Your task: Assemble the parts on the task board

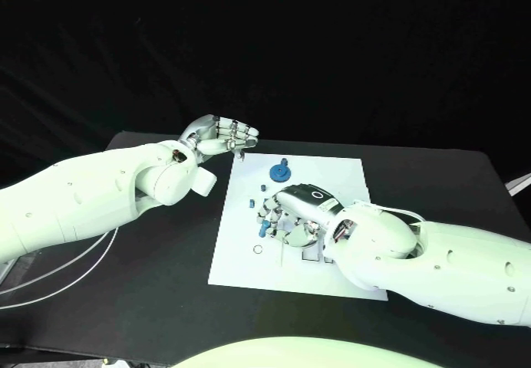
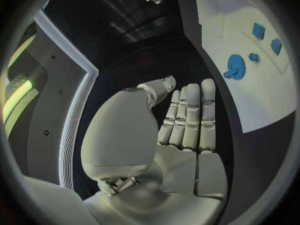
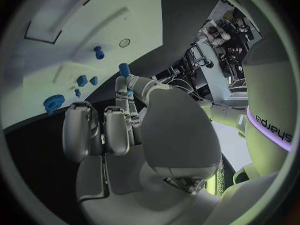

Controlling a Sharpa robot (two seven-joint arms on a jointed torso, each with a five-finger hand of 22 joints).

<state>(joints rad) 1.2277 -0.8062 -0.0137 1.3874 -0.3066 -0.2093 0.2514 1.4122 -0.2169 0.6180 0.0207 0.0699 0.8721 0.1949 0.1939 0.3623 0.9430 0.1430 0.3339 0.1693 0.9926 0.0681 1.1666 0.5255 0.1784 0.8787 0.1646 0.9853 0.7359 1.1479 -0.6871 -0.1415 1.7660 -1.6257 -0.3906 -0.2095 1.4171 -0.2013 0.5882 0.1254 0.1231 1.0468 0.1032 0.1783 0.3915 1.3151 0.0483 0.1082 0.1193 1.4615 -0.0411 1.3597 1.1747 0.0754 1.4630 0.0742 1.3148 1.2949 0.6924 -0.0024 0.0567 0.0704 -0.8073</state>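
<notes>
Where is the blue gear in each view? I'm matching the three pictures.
Head view: blue gear at the task board's far end, ahead of the right robot hand.
Left wrist view: gear on the board.
Right wrist view: gear near the board's edge.
Shared landmark: the white board.

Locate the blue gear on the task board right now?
In the head view the blue gear sits near the far edge of the task board, just beyond the right hand and to the right of the left hand.
</notes>
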